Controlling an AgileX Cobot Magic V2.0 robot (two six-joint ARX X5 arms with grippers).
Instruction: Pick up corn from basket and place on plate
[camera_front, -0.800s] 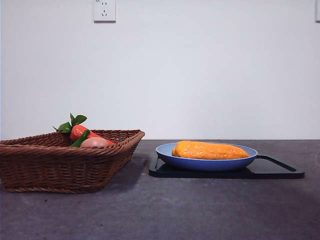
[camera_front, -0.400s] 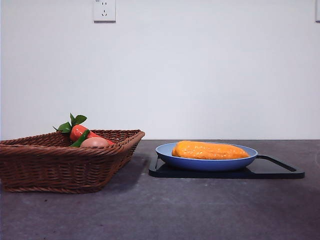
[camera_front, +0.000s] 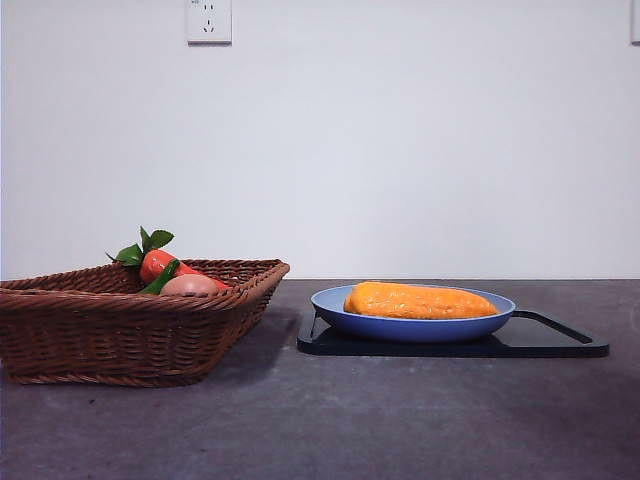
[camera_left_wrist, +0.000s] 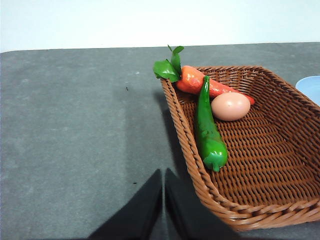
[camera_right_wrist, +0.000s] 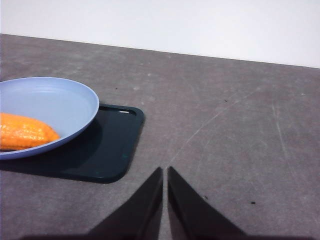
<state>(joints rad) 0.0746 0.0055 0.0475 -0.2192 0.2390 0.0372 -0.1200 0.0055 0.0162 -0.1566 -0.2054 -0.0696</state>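
The orange-yellow corn lies lengthwise in the light-blue plate, right of centre in the front view; its tapered end also shows in the right wrist view on the plate. The brown wicker basket stands at the left. My left gripper is shut and empty, held back just outside the basket's near corner. My right gripper is shut and empty over bare table, to the side of the plate. Neither arm shows in the front view.
A flat black tray with handles lies under the plate. In the basket rest a red vegetable with green leaves, a green pepper and a small pinkish-brown egg-shaped item.
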